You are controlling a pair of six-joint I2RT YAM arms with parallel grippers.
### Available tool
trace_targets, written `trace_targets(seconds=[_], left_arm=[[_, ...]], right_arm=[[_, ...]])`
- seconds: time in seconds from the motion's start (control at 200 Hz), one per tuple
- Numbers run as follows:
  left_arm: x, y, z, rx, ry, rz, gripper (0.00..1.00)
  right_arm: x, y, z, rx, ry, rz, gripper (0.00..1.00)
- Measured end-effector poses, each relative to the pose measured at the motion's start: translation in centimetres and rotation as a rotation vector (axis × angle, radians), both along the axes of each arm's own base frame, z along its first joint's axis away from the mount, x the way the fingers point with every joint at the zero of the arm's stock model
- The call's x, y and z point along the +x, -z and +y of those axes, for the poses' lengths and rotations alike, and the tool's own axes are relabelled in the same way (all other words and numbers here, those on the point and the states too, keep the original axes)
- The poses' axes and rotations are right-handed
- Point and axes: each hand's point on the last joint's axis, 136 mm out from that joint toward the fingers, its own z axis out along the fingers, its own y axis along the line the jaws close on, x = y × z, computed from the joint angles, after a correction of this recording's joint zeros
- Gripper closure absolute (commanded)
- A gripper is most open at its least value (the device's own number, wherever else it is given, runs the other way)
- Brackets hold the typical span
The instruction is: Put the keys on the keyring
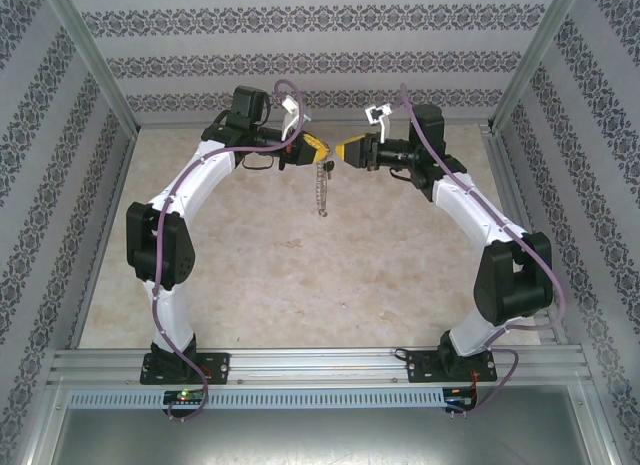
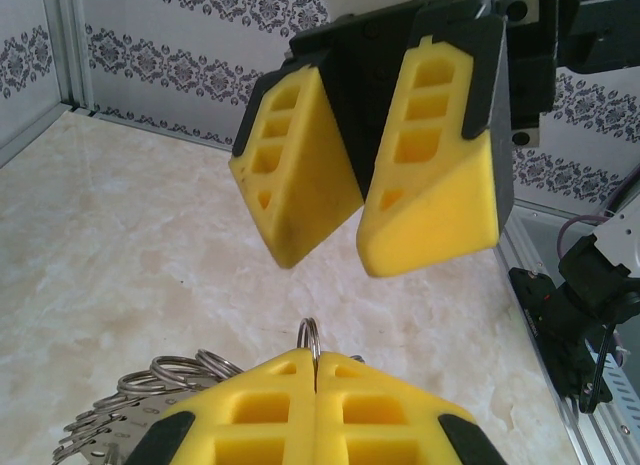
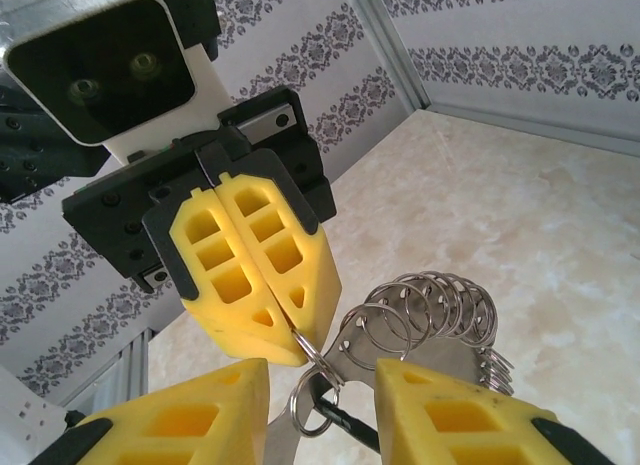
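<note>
The keyring [image 1: 321, 190] hangs edge-on like a short chain above the table, between the two grippers. My left gripper [image 1: 312, 151] is shut on one small silver loop [image 2: 311, 335] at the ring's top; more loops [image 2: 150, 385] fan out to its lower left. In the right wrist view the keyring [image 3: 441, 353] shows its fringe of loops under the left gripper [image 3: 290, 330]. My right gripper [image 3: 320, 370] is open, with both fingers just short of the ring and neither touching it. A slim black piece [image 3: 345, 423], apparently the key's head, hangs by a small loop in front of those fingers.
Both arms arch in from the near edge and meet over the far middle of the marble-patterned table [image 1: 300, 275]. Patterned walls and aluminium frame posts [image 1: 95, 60] enclose the table on three sides. A metal rail [image 1: 320, 365] runs along the front.
</note>
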Motion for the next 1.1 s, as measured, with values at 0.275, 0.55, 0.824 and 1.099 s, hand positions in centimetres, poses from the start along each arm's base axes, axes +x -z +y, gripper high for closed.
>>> trace_targets(seconds=[0.275,0.55,0.824,1.099], left_arm=[[0.0,0.0,0.0,-0.001,0.002,0.001,1.00],[-0.2,0.0,0.0,-0.002,0.006,0.008,1.00],[-0.2,0.0,0.0,-0.002,0.006,0.007,1.00],[-0.2,0.1,0.0,0.000,0.008,0.005,1.00]], right_arm=[[0.1,1.1,0.6,0.001,-0.028,0.025,0.67],[0.2,1.6,0.8,0.014,-0.049,0.040,0.70],[0.3,2.3,1.1,0.022,-0.071,0.062,0.73],[0.3,2.0,1.5,0.035,-0.084,0.063,0.76]])
